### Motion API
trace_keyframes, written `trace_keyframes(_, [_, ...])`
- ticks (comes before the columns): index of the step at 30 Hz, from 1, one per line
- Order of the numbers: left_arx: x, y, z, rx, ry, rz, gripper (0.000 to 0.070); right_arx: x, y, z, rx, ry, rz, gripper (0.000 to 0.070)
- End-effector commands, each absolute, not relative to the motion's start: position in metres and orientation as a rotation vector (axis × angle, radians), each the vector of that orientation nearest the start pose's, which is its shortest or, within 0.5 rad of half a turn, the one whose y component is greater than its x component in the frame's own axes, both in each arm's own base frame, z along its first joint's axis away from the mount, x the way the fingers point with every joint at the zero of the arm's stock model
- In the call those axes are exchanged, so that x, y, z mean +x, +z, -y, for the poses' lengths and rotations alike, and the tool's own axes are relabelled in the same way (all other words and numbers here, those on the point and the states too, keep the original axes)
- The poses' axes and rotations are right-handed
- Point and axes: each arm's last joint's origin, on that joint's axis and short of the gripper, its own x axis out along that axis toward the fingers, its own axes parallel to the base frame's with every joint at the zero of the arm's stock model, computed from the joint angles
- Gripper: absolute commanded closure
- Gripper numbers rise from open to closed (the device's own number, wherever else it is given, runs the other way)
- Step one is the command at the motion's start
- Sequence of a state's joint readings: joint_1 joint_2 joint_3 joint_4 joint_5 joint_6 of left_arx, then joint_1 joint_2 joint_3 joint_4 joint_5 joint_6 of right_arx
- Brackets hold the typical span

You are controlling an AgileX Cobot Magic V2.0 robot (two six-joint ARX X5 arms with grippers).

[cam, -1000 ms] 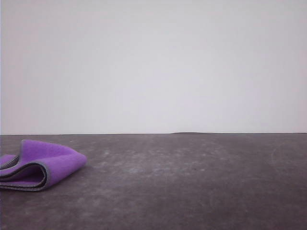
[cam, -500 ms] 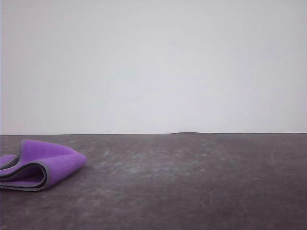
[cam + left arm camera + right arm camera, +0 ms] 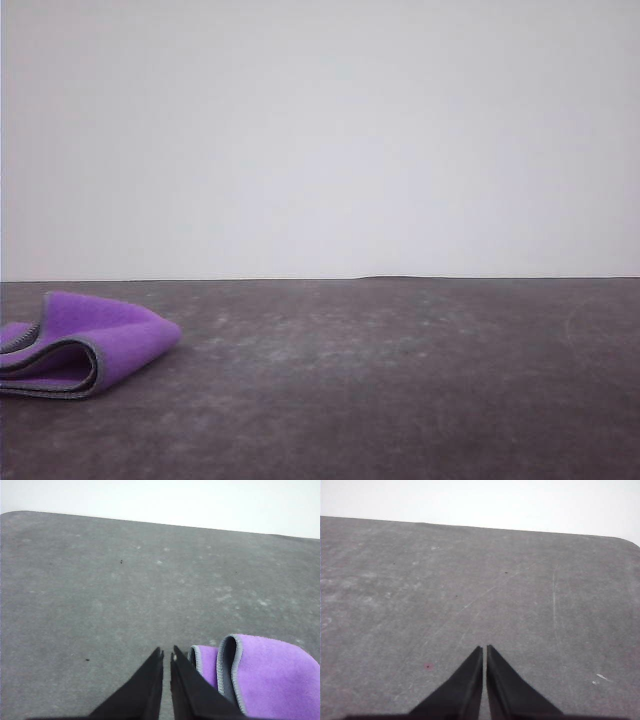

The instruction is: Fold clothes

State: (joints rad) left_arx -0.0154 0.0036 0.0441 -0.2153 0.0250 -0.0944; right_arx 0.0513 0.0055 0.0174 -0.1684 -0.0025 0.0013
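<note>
With both the left gripper (image 3: 166, 655) and right gripper (image 3: 484, 649) pinched together on nothing, we'd grab that soft, floppy cloth (image 3: 85, 345) by its stitched edge.

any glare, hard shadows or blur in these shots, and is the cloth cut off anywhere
Front view: flat, even light, mildly soft, no glare; the purple cloth throws only a faint shadow on the grey table and is clipped by the left edge. Left wrist view: the cloth runs off the frame's edges, beside the left gripper. Right wrist view: right gripper dark, table scratches sharp.
</note>
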Motion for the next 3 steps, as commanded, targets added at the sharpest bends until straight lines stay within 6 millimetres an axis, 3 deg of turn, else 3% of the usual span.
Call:
trace_keyframes(1, [0.0934, 0.152, 0.002, -0.096, -0.026, -0.215, 0.0684, 0.096, 0.1523, -0.0047, 0.009, 0.048, -0.148, 0.0692])
trace_keyframes(3, [0.0934, 0.152, 0.002, -0.096, -0.026, -0.215, 0.0684, 0.096, 0.1523, -0.0047, 0.009, 0.048, -0.148, 0.0692])
